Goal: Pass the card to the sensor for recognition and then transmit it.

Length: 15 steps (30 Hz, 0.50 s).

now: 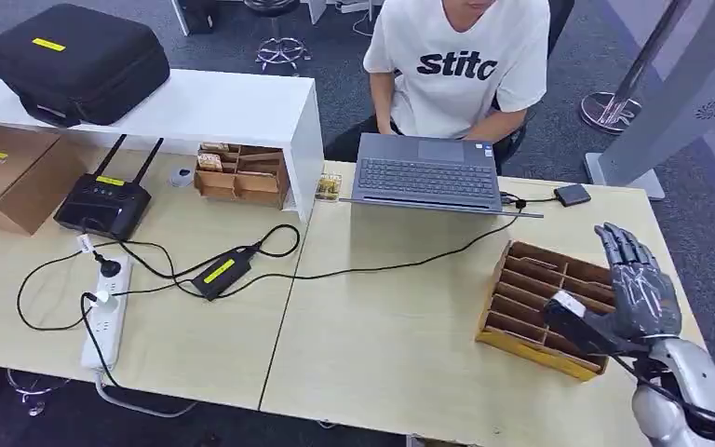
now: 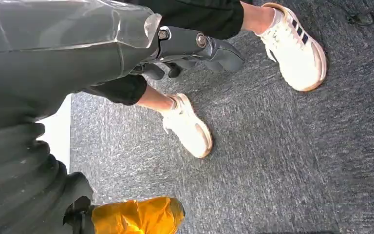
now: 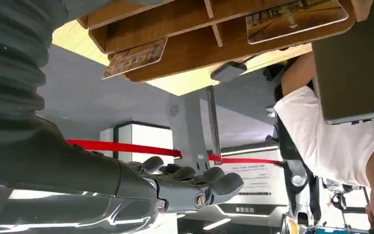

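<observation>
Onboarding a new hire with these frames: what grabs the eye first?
First, the robot's right hand, raised with its fingers spread, holding nothing, over the wooden card rack at the table's right end. Next, the person in a white T-shirt seated across the table at an open laptop. On the left, a tangle of black cables runs around a router and a white power strip.

The right hand (image 1: 640,289) has dark grey, glossy segmented fingers (image 1: 622,244) and a palm of the same metallic grey, set on a rounded silver forearm shell (image 1: 687,391) with a thin black cable along it. The left hand (image 2: 195,48) has dark grey fingers with round silver screws, behind a glossy cover and black ribbed sleeve (image 2: 14,161).
</observation>
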{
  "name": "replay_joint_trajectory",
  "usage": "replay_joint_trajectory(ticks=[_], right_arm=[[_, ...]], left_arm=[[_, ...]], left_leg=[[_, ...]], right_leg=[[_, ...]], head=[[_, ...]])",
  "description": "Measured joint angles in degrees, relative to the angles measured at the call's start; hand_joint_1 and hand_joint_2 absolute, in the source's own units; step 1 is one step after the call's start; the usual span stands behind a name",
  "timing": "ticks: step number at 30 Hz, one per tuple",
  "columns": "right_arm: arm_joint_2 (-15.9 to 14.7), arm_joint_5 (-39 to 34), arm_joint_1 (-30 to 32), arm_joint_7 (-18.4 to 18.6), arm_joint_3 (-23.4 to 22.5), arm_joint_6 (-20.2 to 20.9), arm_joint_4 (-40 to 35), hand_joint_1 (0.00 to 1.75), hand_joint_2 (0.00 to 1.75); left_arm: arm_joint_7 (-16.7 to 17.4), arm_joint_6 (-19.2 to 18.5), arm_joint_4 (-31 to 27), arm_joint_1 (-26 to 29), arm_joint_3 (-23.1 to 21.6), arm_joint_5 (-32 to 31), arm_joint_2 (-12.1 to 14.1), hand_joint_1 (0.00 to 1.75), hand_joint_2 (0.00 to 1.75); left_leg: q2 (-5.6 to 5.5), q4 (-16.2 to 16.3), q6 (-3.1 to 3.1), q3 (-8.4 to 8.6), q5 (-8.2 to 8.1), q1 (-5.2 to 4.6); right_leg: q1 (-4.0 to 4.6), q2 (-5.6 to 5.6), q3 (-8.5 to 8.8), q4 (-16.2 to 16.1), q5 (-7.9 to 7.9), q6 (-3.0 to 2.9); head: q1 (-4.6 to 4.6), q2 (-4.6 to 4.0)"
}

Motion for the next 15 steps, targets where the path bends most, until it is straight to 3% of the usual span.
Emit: replay_joint_trajectory(ticks=[7,15], right_arm=[[0.24,0.42,-0.06,0.35,0.35,-0.48,1.14,0.00,1.75],[0.44,5.25,-0.87,3.61,0.20,-4.31,3.48,0.00,1.75]], left_arm=[[0.00,0.00,0.00,-0.01,0.00,-0.09,-0.09,0.00,1.75],[0.31,0.02,0.00,-0.07,0.00,-0.70,-0.11,0.00,1.75]], left_leg=[[0.00,0.00,0.00,0.00,0.00,0.00],[0.00,0.00,0.00,0.00,0.00,0.00]], right_leg=[[0.00,0.00,0.00,0.00,0.00,0.00],[0.00,0.00,0.00,0.00,0.00,0.00]], head=[[0.00,0.00],[0.02,0.00]])
